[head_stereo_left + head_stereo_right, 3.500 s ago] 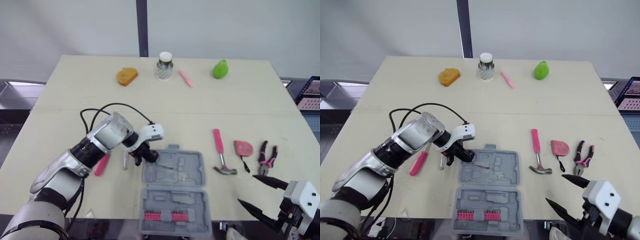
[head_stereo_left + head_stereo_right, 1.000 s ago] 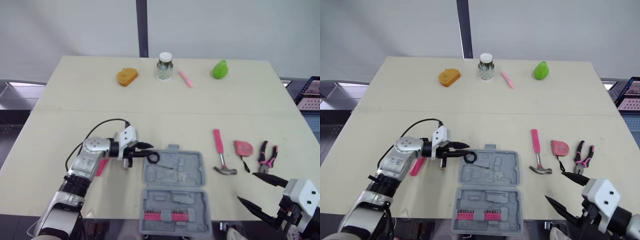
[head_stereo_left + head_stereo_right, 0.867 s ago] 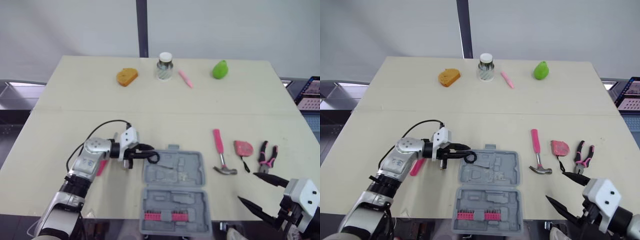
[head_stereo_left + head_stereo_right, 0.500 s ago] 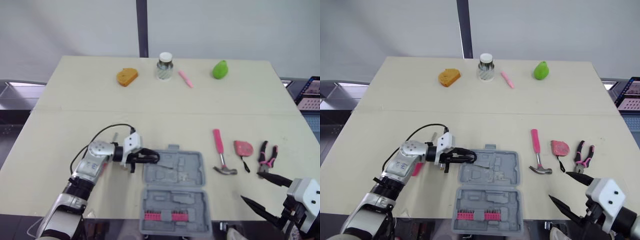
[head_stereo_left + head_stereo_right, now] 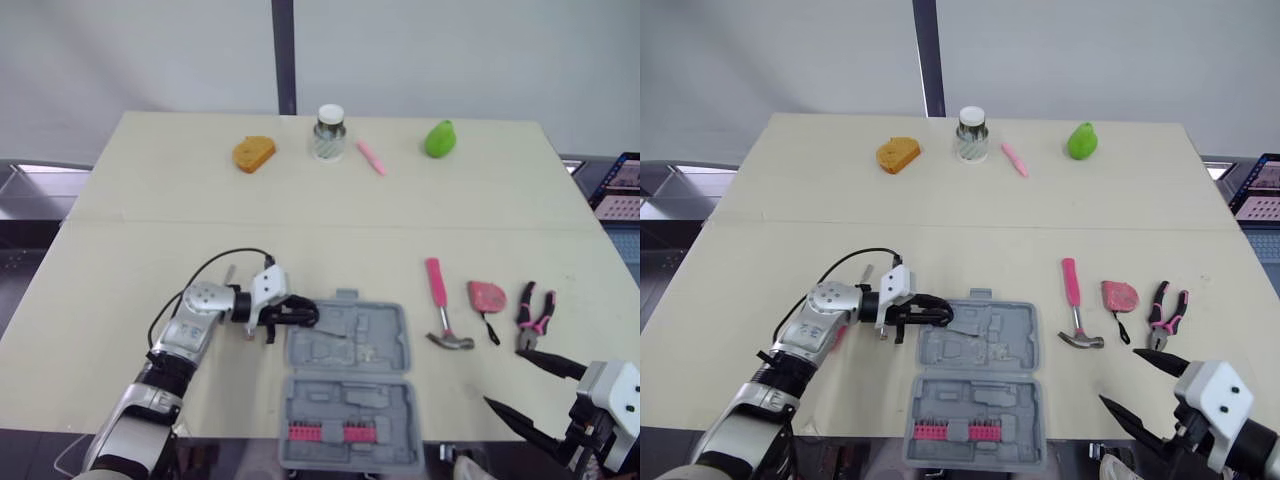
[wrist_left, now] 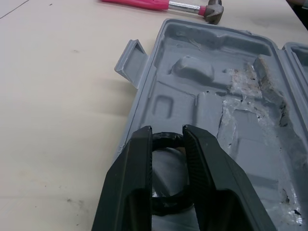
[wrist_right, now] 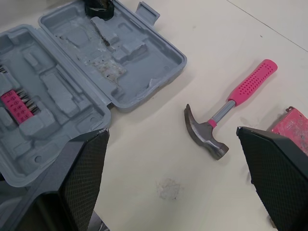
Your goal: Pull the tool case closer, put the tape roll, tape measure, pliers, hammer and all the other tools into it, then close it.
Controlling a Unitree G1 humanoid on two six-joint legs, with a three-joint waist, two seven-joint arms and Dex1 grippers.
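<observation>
Tape roll [image 6: 167, 140], clamped in left fingers [image 6: 132, 185], meets open tool case [image 6: 231, 120] corner; right fingers [image 7: 82, 178] spread.

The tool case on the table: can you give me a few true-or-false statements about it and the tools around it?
1. The tool case lies open. True.
2. The hammer is inside the case. False: it lies on the table, to the right of the case.
3. The left gripper has the black tape roll between its fingers at a corner of the case. True.
4. The right gripper is shut on the pliers. False: it is open and holds nothing, and the pliers lie on the table.
5. The tape measure lies between hammer and pliers. True.
</observation>
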